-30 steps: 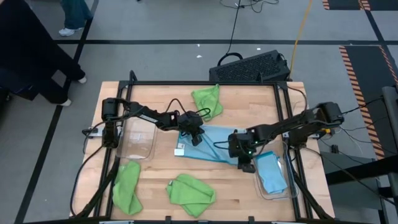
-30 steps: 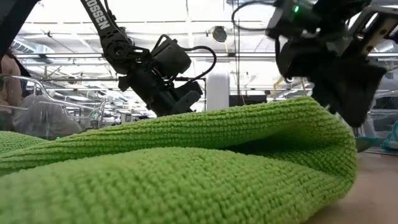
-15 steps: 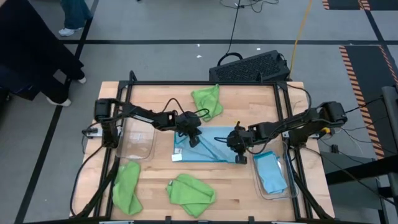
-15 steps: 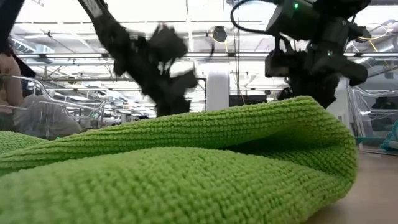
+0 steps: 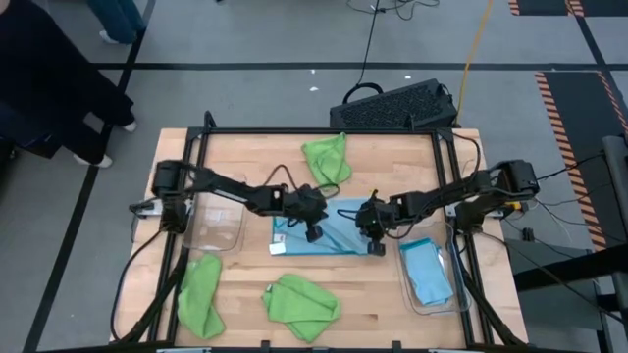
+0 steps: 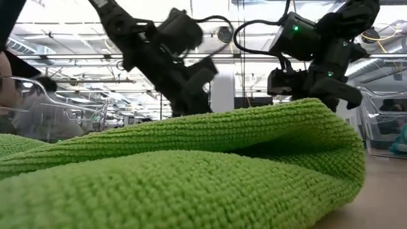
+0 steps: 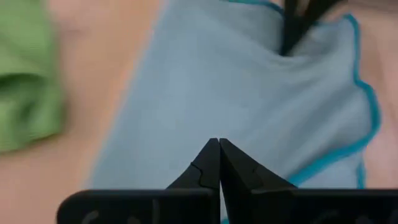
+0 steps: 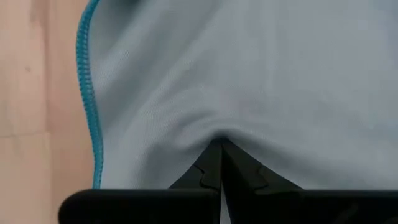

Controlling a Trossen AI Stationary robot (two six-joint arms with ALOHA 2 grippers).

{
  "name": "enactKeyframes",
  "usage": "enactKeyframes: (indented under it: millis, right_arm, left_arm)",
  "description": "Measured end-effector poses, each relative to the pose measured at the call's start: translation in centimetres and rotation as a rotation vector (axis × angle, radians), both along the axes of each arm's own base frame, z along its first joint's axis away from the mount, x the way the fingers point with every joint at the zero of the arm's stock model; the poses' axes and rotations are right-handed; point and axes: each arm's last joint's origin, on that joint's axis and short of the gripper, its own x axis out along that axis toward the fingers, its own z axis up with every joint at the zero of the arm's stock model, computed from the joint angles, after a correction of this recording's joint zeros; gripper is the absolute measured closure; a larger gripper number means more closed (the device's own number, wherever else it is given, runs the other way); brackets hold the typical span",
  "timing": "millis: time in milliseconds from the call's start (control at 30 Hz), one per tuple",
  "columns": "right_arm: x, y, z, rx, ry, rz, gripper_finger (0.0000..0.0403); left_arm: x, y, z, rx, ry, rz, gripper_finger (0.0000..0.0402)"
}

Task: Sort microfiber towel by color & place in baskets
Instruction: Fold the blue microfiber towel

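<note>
A light blue towel (image 5: 329,227) lies flat at the table's middle, a white tag (image 5: 280,247) at its near left corner. My left gripper (image 5: 314,233) is shut, and its tips (image 7: 219,142) stand over the towel's middle with no crease around them. My right gripper (image 5: 376,245) is shut at the towel's right part. Another blue towel (image 5: 427,275) lies in the right basket (image 5: 417,299). The left basket (image 5: 216,224) is clear plastic. Green towels lie at the far middle (image 5: 329,157), near left (image 5: 199,294) and near middle (image 5: 299,302). My right gripper (image 8: 219,142) has its shut fingertips in the light blue towel's surface (image 8: 214,127), a little in from the teal-stitched edge (image 8: 87,93). Creases run in toward the tips, so a small fold looks pinched. The fingers slant down from the table's right. The towel lies on the table.
A black perforated crate (image 5: 397,106) stands beyond the far edge. Black frame rails (image 5: 446,186) run along the table's sides. In the low view the near green towel (image 6: 191,178) hides the table and both grippers' tips. A person stands off the table's far left.
My left gripper has risen and gone toward the table's near right, over the blue towel. My right gripper has gone toward the left and tipped steeper. The towel's right part has been drawn in, and the towel now lies squarer than before.
</note>
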Motion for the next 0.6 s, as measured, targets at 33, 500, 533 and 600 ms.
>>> enactKeyframes:
  millis: [33,500,533,600]
  right_arm:
    - [0.0,-0.2,0.0,-0.001,-0.001,-0.007,0.0403]
    - [-0.2,-0.9,-0.1,0.027,0.016,-0.062,0.0403]
    - [-0.2,-0.9,-0.2,0.031,0.017,-0.062,0.0403]
    - [-0.2,-0.9,-0.2,0.031,0.020,-0.062,0.0403]
  left_arm:
    - [0.6,-0.4,-0.1,-0.009,0.011,-0.021,0.0397]
    - [-0.3,-4.1,2.6,0.033,0.724,-0.197,0.0390]
    - [-0.9,-4.3,3.5,0.023,0.768,-0.208,0.0393]
    - [-2.1,-5.0,4.9,-0.016,0.845,-0.234,0.0398]
